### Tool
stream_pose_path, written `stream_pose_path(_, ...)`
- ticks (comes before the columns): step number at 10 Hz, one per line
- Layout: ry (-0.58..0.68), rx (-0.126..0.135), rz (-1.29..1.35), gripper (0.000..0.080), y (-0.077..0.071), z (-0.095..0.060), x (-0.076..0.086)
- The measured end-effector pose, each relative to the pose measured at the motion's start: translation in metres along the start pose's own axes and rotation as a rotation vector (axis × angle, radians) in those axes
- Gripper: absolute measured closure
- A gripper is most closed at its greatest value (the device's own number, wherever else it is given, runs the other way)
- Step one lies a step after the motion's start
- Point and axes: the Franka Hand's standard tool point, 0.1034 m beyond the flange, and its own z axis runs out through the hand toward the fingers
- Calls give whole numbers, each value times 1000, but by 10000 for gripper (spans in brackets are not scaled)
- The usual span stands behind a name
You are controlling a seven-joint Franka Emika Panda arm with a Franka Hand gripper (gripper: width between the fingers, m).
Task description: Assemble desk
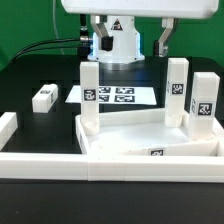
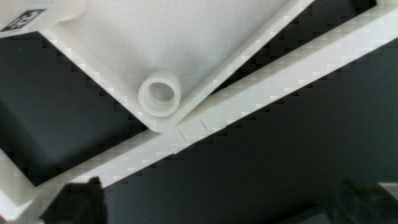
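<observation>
Resting nearest the exterior camera, the border wall (image 1: 45, 160) runs along the front edge of the black counter (image 1: 30, 80), with a short upright piece at that view's left. Just behind it sits the desk top (image 1: 150, 143), lying upside down against the wall corner, a tag on its front rim. Three legs stand upright in it: one (image 1: 89, 98) at the left corner, two (image 1: 177, 92) (image 1: 203, 106) at the right. Fourth leg (image 1: 45, 97) lies loose on the counter, well apart at the left. Behind the top, the marker board (image 1: 112, 96) lies flat. Near the front, the arm hangs by the border wall; jaws spread wide, holding nothing, one finger (image 1: 163, 42) visible at the left and one at the right. Wrist view: round socket (image 2: 160, 95) in a corner of the top, wall strip (image 2: 231, 110) just beside it, dark fingertips (image 2: 80, 205) at the frame edge, well apart.
</observation>
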Motion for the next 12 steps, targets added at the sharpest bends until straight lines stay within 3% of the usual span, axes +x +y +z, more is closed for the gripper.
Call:
stream_pose_path(2,2,0,-14,151,3,1,1)
stream_pose_path(3,34,23,-125,151,25,6,11)
stream_pose_path(4,45,11,-172,151,59,13,21)
stream_pose_path(5,61,-1,-208,151,85,18,30)
stream_pose_path(6,72,-2,-200,151,97,23,33)
stream_pose_path(10,70,-2,-203,151,96,23,33)
stream_pose_path(11,60,25,-224,151,115,26,35)
stream_pose_path(12,32,45,-210,151,157,35,38)
